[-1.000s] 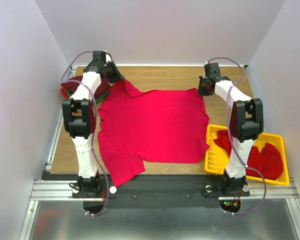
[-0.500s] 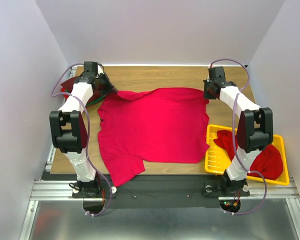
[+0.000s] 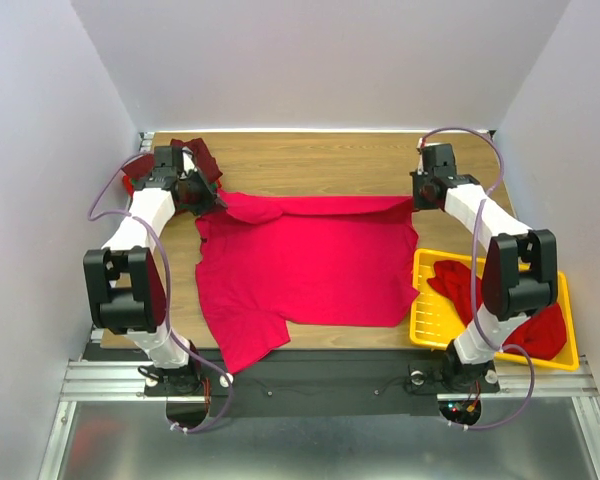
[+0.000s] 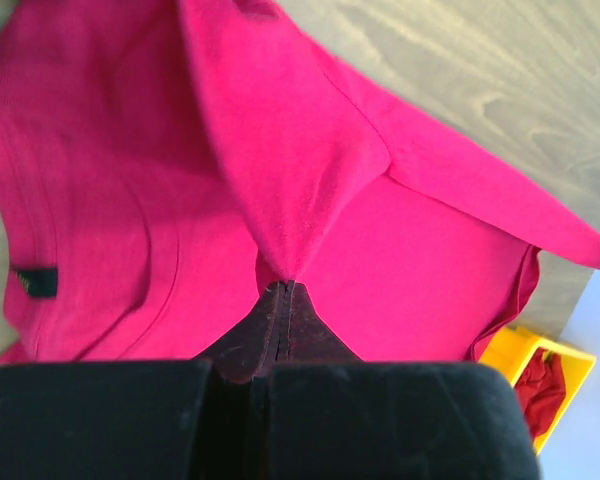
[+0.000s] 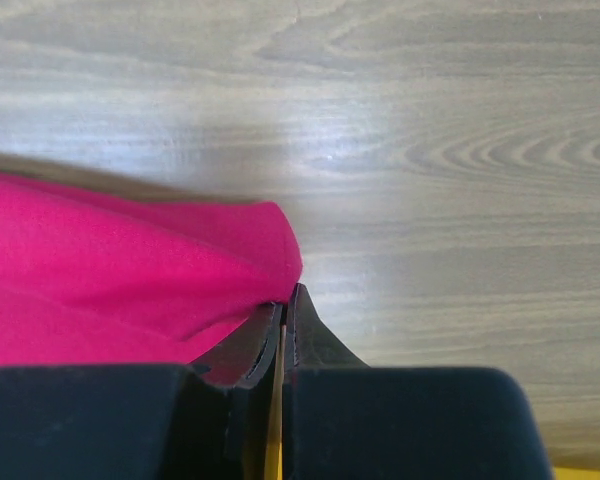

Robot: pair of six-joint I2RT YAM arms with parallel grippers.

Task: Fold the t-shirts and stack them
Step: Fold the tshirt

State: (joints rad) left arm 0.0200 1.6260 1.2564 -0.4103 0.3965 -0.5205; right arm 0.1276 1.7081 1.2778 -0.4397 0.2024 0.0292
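A red shirt (image 3: 310,265) lies spread across the middle of the table (image 3: 320,155), its far edge held at both corners. The left gripper (image 3: 202,192), at the shirt's 10 o'clock corner, has its jaws pressed together on a pinch of the cloth; its wrist view shows the gripper (image 4: 283,290) with the shirt (image 4: 130,200) fanning out from the tips. The right gripper (image 3: 417,198), at the 2 o'clock corner, is likewise clamped on the shirt, and its own view shows the gripper (image 5: 285,300) nipping the corner of the shirt (image 5: 110,270) above bare table (image 5: 430,150). Between the 2 grippers a strip of the far edge lies doubled toward 6 o'clock. One sleeve (image 3: 245,345) reaches past the table's near edge at 7 o'clock. A yellow tray (image 3: 420,320) at 4 o'clock holds more red shirts (image 3: 525,320). A maroon pile (image 3: 198,155) sits at the table's 10 o'clock corner, just beyond the left gripper.
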